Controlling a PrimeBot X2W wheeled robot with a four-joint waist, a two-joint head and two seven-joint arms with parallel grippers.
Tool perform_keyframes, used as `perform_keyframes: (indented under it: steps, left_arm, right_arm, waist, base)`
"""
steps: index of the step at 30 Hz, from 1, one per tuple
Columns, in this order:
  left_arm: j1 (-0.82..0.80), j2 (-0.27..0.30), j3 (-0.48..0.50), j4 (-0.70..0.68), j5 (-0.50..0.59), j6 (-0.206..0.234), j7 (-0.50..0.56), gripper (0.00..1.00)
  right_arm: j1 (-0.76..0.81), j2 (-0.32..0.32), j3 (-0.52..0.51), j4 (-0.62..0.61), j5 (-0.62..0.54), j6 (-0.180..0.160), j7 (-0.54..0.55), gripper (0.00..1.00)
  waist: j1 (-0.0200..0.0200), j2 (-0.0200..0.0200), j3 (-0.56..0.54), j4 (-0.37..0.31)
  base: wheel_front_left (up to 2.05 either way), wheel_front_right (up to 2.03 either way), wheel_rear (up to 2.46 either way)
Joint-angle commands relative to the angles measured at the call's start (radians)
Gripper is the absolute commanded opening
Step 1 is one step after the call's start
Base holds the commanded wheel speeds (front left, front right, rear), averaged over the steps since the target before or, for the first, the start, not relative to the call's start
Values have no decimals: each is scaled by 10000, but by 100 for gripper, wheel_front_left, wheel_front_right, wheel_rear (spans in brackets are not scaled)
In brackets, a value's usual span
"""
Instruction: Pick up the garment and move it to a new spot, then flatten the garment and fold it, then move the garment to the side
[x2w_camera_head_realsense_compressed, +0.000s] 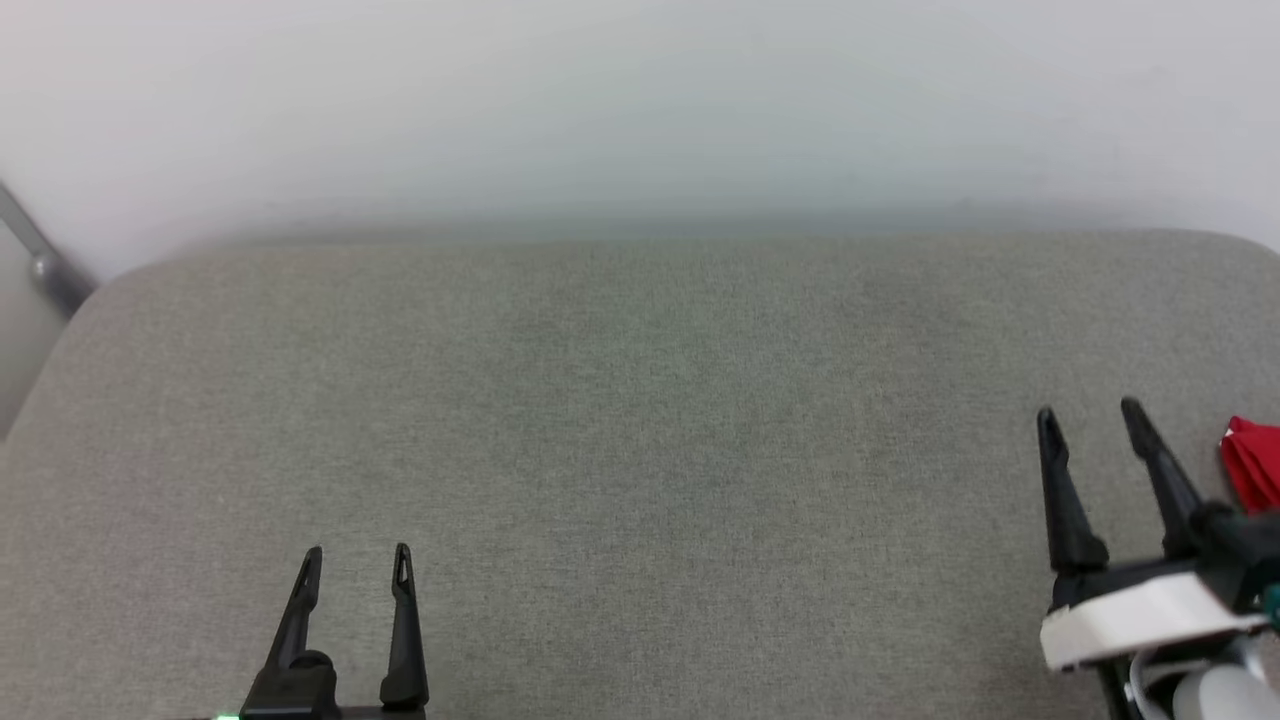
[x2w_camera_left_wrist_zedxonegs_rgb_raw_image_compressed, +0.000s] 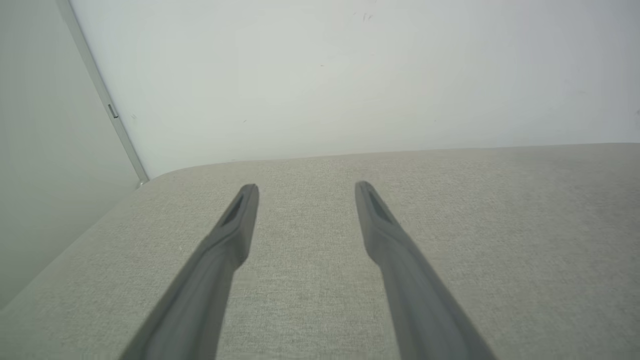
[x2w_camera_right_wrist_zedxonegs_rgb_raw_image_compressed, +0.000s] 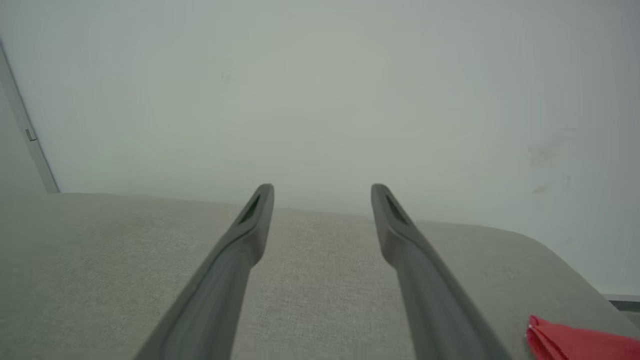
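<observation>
Shows garment (x2w_camera_head_realsense_compressed: 1255, 470), mostly out of frame, at the right edge of the cushion (x2w_camera_head_realsense_compressed: 640, 420), just right of right gripper (x2w_camera_head_realsense_compressed: 1088, 410), spread wide and empty, well apart from left gripper (x2w_camera_head_realsense_compressed: 357, 551), equally wide near the front edge; favours that nearer gripper, long axis untellable.

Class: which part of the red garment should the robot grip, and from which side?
Likely the bunched edge of the red garment facing the open right gripper, approached from the left: the folds there gather thick enough to pinch, and the rest lies out of frame.
</observation>
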Motion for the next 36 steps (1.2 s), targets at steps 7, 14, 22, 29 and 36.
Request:
perform_keyframes:
  steps: [7, 14, 22, 29, 36]
  left_arm:
    - [244, -83, 23, 126, -13, -141, -21, 100]
    - [353, -143, 29, 247, -114, -216, -21, 100]
    - [404, -190, 88, 474, -206, -433, -21, 100]
    - [423, -221, 149, 525, -283, -617, -21, 100]
    - [401, -232, 128, 909, -288, -618, 7, 0]
  right_arm:
    - [1396, 612, -213, -608, 65, -12, -29, 100]
    - [2424, 922, -433, -1212, 132, -10, -25, 100]
    - [2963, 956, -371, -1574, 410, -10, -25, 100]
    - [3114, 957, -363, -1664, 522, -10, -25, 100]
    - [3071, 911, -350, -1306, 426, 0, 6, 0]
  waist:
    - [1, 0, -336, 73]
    - [1, 0, -552, 164]
    - [1, 0, -653, 207]
    - [1, 0, -704, 248]
    - [1, 0, -722, 256]
  base:
    - [0, 0, 0]
    - [0, 0, 0]
    - [0, 0, 0]
    - [0, 0, 0]
    - [0, 0, 0]
